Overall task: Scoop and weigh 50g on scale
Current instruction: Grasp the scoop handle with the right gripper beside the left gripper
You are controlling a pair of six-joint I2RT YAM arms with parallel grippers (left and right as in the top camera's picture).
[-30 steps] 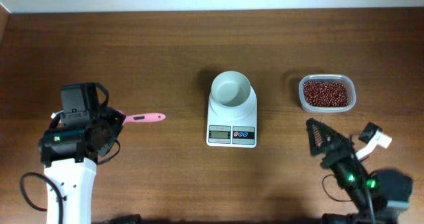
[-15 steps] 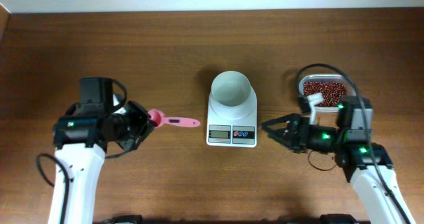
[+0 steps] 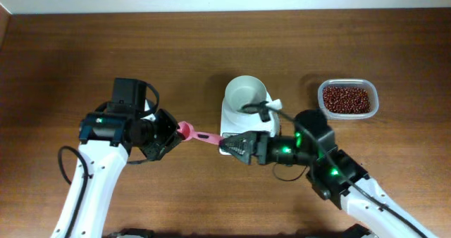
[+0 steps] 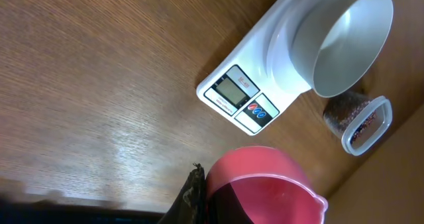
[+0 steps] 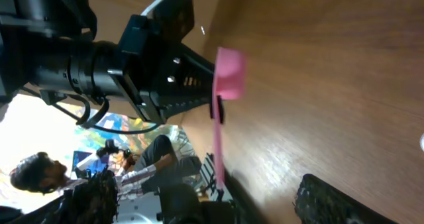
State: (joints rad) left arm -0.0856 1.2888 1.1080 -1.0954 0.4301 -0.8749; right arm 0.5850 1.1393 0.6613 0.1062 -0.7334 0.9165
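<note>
Left hand point(image 3: 174, 130) clamped on scoop point(image 3: 199, 134) bowl end, handle pointing to 3 o'clock. Right hand point(image 3: 227, 145) spread apart at handle tip. Scale point(image 3: 246, 97) at tabletop point(image 3: 211, 48) centre; beans point(image 3: 345, 97) in tub point(image 3: 320, 101) at its 3 o'clock. Advise: close squarely on handle before left releases

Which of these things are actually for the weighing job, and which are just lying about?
For the job: scale, white bowl, red-brown beans, clear tub, pink scoop held by the left gripper, right gripper open near its handle.
Just there: wooden table, person in the background of the right wrist view.
</note>
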